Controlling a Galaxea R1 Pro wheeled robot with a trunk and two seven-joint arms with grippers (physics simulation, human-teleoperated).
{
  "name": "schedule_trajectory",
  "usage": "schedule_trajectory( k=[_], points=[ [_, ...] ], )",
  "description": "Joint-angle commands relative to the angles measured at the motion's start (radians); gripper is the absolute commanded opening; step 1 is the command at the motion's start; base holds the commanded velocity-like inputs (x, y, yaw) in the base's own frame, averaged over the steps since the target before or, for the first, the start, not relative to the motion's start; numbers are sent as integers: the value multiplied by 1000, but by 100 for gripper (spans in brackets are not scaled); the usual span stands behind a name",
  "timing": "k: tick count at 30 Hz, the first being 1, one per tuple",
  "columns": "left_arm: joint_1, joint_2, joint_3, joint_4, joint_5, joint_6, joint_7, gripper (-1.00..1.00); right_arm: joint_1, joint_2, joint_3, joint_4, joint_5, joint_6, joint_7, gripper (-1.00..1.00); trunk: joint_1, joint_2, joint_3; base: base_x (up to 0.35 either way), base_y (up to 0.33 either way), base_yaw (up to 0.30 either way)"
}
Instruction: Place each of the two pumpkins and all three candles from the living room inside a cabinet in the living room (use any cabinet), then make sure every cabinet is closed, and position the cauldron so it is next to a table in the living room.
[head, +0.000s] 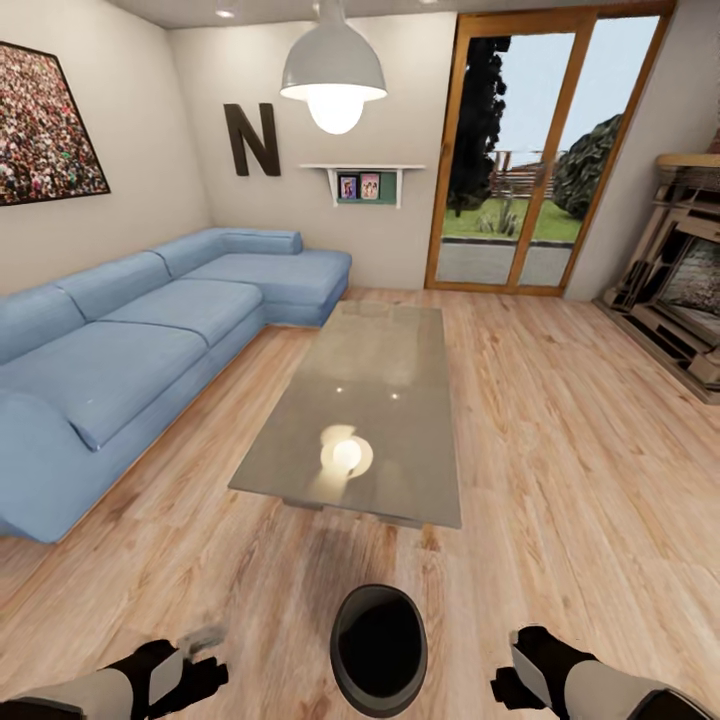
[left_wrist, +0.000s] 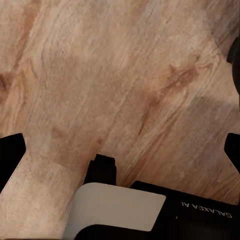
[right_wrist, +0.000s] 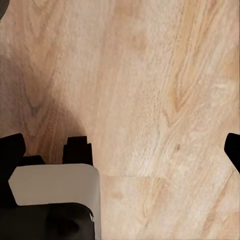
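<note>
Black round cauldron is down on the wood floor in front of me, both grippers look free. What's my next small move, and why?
Probably nudge the black round cauldron forward toward the glossy grey-beige coffee table. It sits on the wooden floor between the left gripper and right gripper, neither holding it, with a strip of bare floor still separating it from the table's near edge.

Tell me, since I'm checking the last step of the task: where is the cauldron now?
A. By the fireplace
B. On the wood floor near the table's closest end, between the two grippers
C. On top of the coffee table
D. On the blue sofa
B: the cauldron stands on the floor just short of the table, between the left gripper and the right gripper.
</note>
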Motion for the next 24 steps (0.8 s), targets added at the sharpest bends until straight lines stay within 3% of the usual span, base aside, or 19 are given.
schedule_trajectory(
  k=[1, 4, 5, 8, 16, 24],
  points=[
    [6, 3, -7, 2, 11, -7, -3, 100, 2, 0, 10, 8, -11, -6, 4, 100, -4, 7, 4, 0, 0, 0],
    [46, 16, -7, 2, 22, -53, -2, 100, 32, 0, 42, 39, -11, -53, 41, 100, -15, 28, 18, 0, 0, 0],
    [76, 21, -7, 2, 39, -78, -2, 100, 58, 0, 70, 45, -12, -66, 49, 100, -19, 35, 23, 0, 0, 0],
    [120, 24, -7, 2, 77, -132, -2, 100, 86, -1, 89, 49, -12, -83, 54, 100, -31, 56, 37, 0, 0, 0],
    [203, 20, -6, 0, 112, -285, 3, 100, 172, -2, 95, 50, -12, -204, 56, 100, -61, 112, 75, 0, 0, 0],
    [229, 4, -6, 0, 133, -316, 4, 100, 233, -36, 97, 51, -12, -255, 57, 100, -65, 119, 91, 0, 0, 0]
  ],
)
